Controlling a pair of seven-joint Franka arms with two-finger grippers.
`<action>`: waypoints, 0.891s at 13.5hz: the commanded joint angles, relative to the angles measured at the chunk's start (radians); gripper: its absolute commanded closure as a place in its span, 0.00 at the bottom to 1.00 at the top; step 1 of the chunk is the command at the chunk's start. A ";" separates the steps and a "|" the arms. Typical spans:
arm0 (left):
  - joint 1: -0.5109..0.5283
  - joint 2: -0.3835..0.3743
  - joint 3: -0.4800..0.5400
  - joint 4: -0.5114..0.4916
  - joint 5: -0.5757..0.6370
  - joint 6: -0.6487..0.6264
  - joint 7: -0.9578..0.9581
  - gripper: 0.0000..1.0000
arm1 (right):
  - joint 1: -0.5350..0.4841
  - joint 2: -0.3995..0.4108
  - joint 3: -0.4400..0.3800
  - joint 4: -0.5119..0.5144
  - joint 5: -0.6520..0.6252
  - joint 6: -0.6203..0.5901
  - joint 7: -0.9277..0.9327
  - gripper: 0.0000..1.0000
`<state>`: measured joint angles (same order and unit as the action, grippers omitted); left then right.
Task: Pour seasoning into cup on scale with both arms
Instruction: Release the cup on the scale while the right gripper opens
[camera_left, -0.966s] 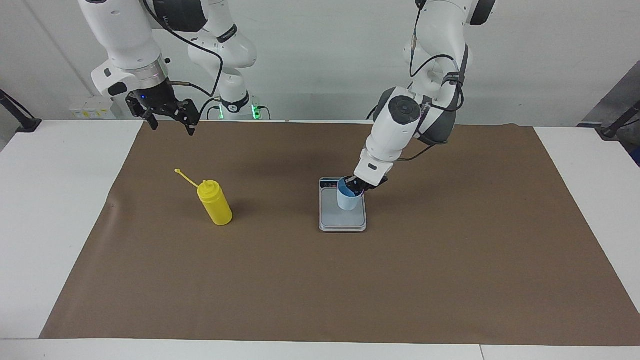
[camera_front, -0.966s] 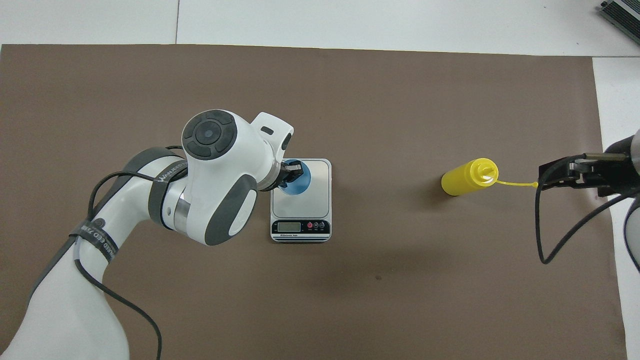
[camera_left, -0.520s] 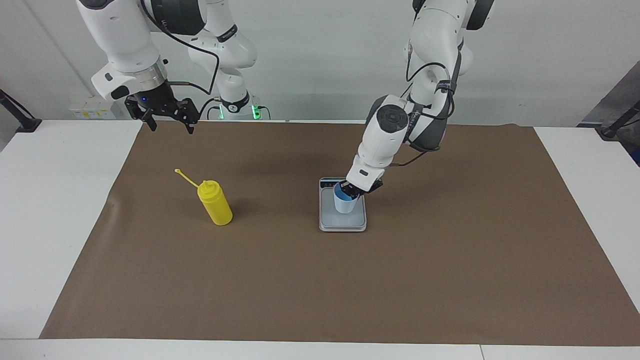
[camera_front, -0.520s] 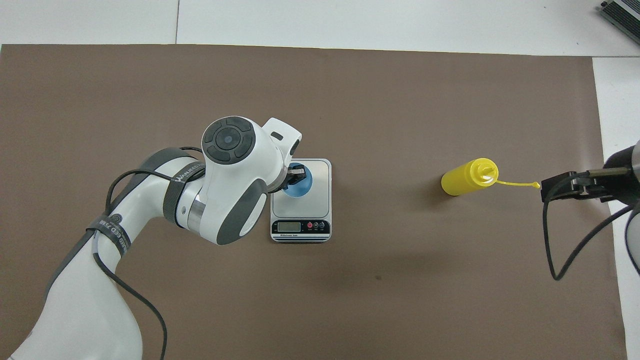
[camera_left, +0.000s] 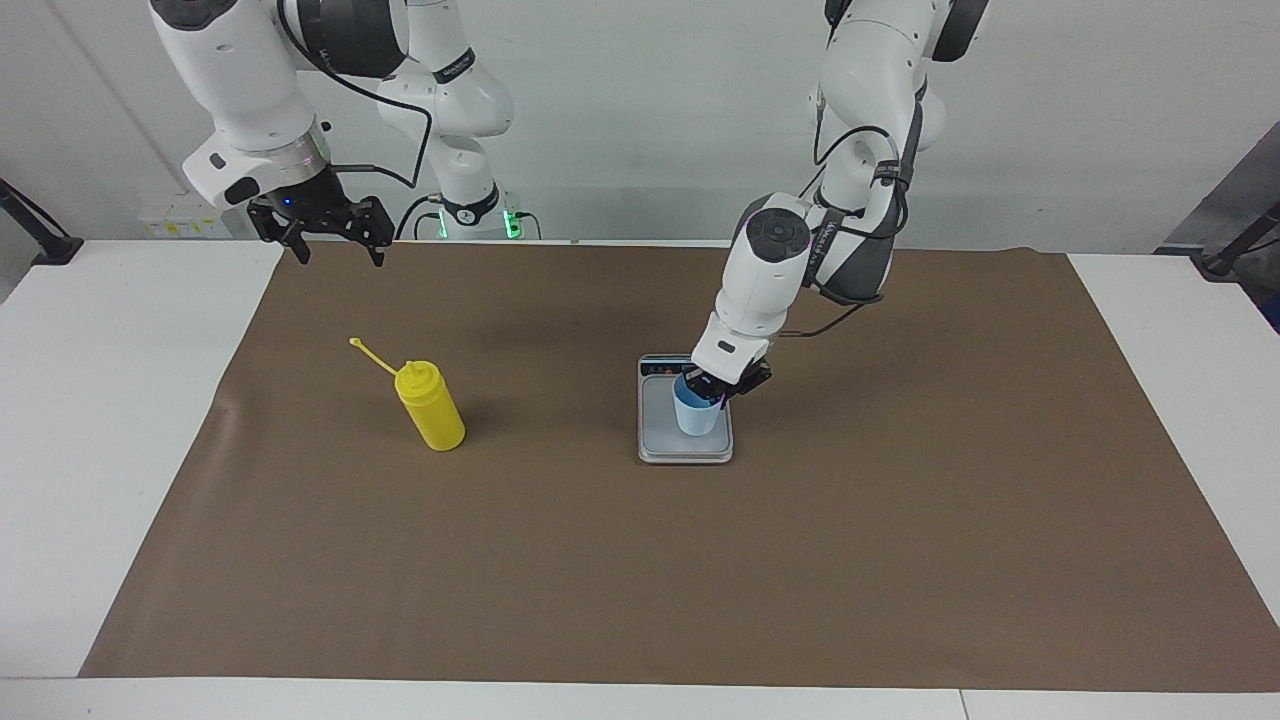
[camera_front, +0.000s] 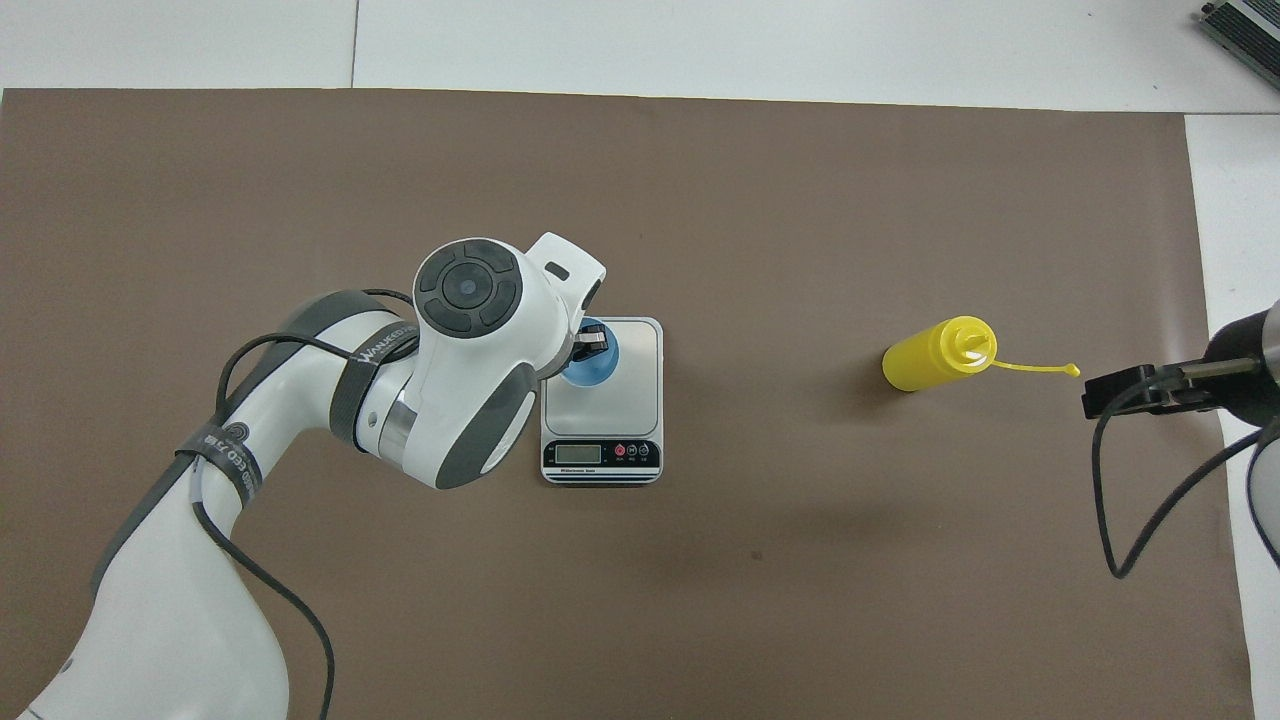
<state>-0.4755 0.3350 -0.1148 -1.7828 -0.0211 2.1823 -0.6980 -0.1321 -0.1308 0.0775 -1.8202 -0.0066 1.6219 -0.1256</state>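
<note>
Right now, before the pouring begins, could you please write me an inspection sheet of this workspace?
Surface: white table under a brown mat.
Job's things: light blue cup upright on the scale; yellow seasoning bottle upright toward the right arm's end, cap off on its tether.
Clutter: nothing seen.
Grippers: left gripper shut on the cup's rim; right gripper open, raised over the mat's edge, holding nothing.
Cables: black cables along both arms.
Surroundings: plain white wall.

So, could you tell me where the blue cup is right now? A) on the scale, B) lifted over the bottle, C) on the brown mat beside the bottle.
A: the cup stands on the scale, with the left gripper shut on its rim.
</note>
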 joint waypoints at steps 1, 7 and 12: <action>-0.022 0.004 0.012 -0.015 0.023 0.034 -0.009 1.00 | -0.081 -0.090 -0.007 -0.158 0.069 0.122 -0.202 0.00; -0.034 0.004 0.014 -0.021 0.023 0.034 -0.011 0.00 | -0.193 -0.148 -0.061 -0.390 0.324 0.378 -0.765 0.00; 0.010 -0.082 0.023 -0.003 0.049 -0.059 0.021 0.00 | -0.270 -0.112 -0.061 -0.495 0.586 0.467 -1.155 0.00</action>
<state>-0.4887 0.3259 -0.1005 -1.7777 0.0016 2.1847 -0.6953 -0.3638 -0.2415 0.0072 -2.2606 0.4853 2.0561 -1.1361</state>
